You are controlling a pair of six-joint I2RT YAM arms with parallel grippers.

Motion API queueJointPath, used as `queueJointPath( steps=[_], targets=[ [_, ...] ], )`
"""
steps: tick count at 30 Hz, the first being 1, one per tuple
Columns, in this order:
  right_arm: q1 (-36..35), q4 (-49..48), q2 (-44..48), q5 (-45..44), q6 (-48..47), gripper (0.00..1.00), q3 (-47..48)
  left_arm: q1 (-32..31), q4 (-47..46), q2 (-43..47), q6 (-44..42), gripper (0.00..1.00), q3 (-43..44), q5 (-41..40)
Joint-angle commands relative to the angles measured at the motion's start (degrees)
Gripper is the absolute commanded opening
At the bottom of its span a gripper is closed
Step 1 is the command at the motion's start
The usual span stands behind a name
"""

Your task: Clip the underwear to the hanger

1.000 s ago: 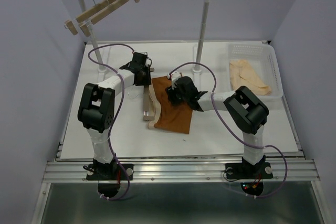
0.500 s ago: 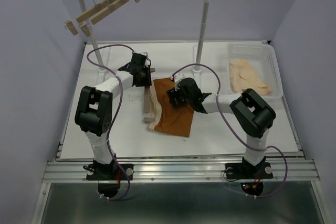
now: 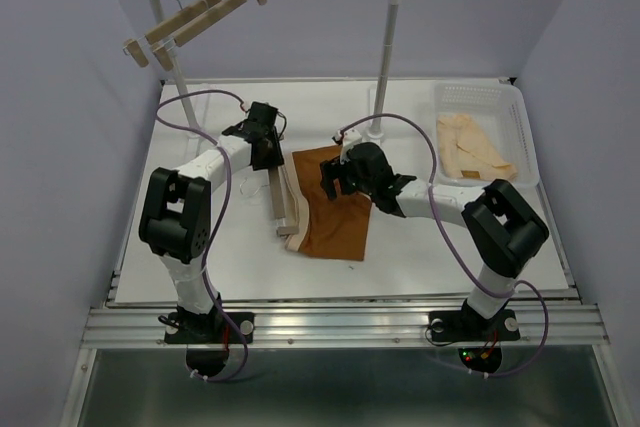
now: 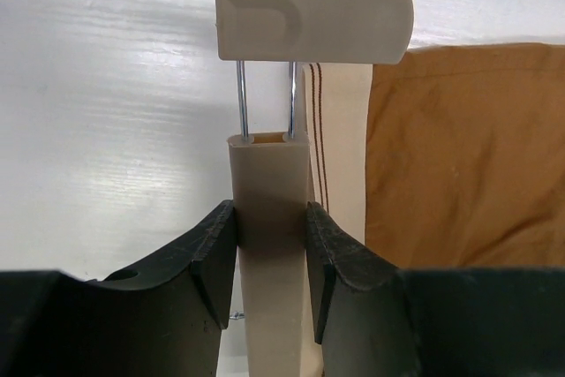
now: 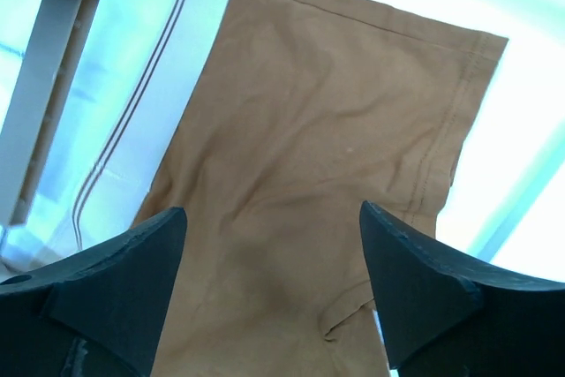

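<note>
A: Top view?
B: Left tool [image 3: 268, 157] clamped on hanger [image 3: 278, 202], just above worktop [image 3: 450, 237]. Underwear [image 3: 335, 212] alongside it.
A: Left wrist?
B: Fingers [image 4: 212, 253] squeeze the bar; clip [image 4: 313, 24] beside waistband [image 4: 340, 147].
A: Right wrist?
B: Right tool [image 5: 274, 253] spread wide, holding nothing, above the underwear.

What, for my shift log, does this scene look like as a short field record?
left end effector: shut on light-wood clip hanger held just above white table
right end effector: open above rust-brown fabric underwear, holding nothing
underwear: flat, beige waistband alongside hanger bar
white plastic basket: holds cream garment
</note>
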State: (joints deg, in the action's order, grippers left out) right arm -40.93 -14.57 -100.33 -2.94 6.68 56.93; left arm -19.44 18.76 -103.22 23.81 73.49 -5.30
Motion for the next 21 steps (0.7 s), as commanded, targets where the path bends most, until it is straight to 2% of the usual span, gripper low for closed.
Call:
queueJointPath(
  steps=[1,4,6,11,14,17,21],
  targets=[
    [0.06,0.15,2.60,-5.67,5.97,0.87,1.25,-0.33,0.23,4.07,4.57,0.20,-2.12,-0.69],
    [0.06,0.33,2.25,-6.38,10.98,0.88,3.71,-0.51,-4.87,7.32,3.88,0.11,-5.72,3.36],
    [0.59,0.42,1.64,-3.49,14.67,0.92,6.34,-0.77,-7.58,9.08,2.47,0.06,-7.83,5.03],
    [1.72,0.86,-2.13,5.03,21.87,0.95,12.94,-1.56,-10.23,10.58,0.97,0.04,-10.38,7.85],
    [1.73,0.86,-4.16,5.75,24.43,0.95,17.07,-2.18,-10.68,11.37,1.06,0.04,-11.00,7.67],
    [2.78,1.03,-7.67,6.54,28.47,0.90,20.67,-2.62,-10.94,11.90,1.23,0.04,-11.27,8.29],
    [4.28,0.95,-12.51,12.60,33.57,0.82,24.89,-3.15,-11.73,12.51,1.68,0.04,-11.88,9.17]
  ],
)
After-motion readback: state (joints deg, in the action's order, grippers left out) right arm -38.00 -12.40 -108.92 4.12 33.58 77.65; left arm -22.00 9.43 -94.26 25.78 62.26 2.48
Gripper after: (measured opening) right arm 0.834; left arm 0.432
